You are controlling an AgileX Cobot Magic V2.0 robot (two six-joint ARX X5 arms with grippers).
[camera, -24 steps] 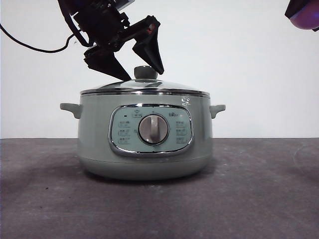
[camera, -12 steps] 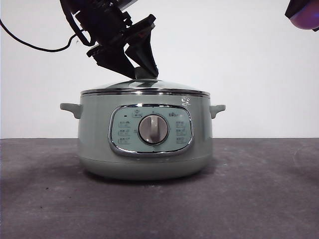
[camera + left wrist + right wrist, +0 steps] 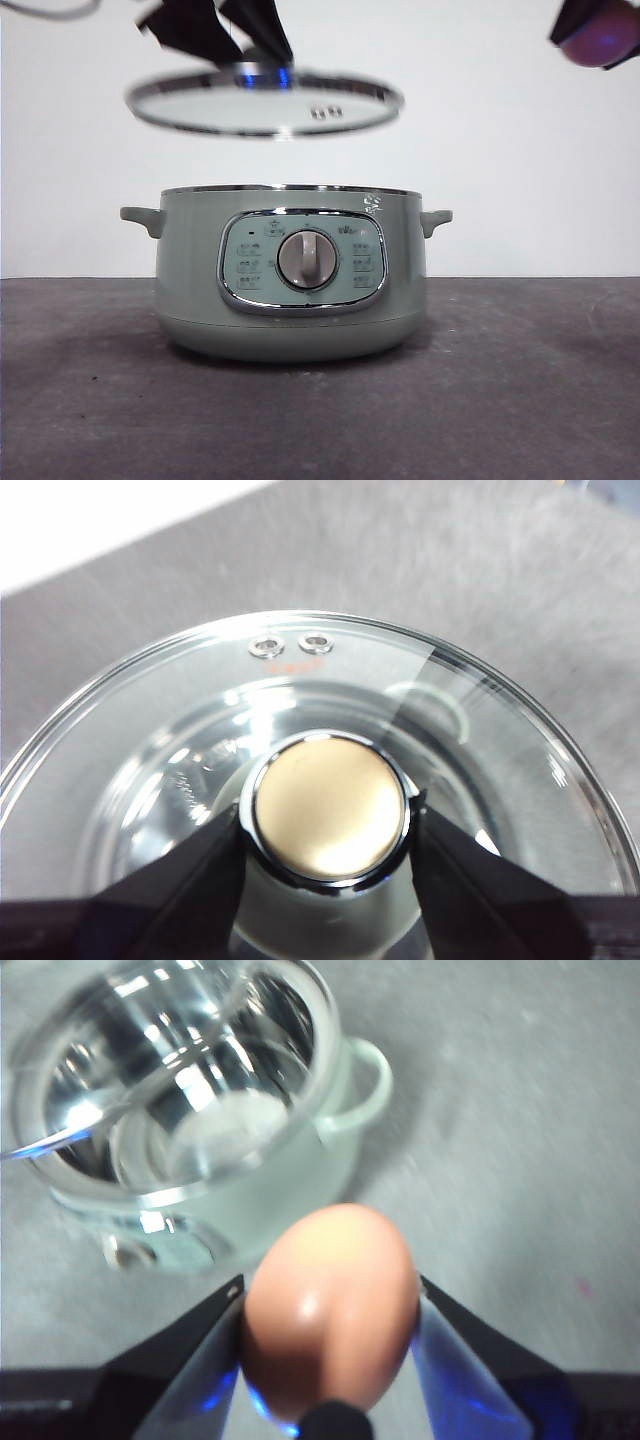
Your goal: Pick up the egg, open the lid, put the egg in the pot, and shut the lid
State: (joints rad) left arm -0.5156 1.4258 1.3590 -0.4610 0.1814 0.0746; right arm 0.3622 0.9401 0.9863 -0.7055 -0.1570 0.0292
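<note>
Front view: lid (image 3: 265, 103) hoisted level above the pot (image 3: 290, 275) on the bench (image 3: 520, 400), clearing the mouth. Left wrist view: left claw (image 3: 328, 825) clamped on the knob (image 3: 330, 808). Right wrist view: right claw (image 3: 330, 1310) pinching the egg (image 3: 330, 1300) (kept off to the side, ready to drop in).

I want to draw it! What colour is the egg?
Reddish-brown and smooth. The egg shows best in the right wrist view, held in the right hand.

Sage-green pot (image 3: 290, 290) — reddish-brown egg (image 3: 330, 1300) — clear, steel-rimmed lid (image 3: 265, 103) — dark grey table (image 3: 500, 400).
</note>
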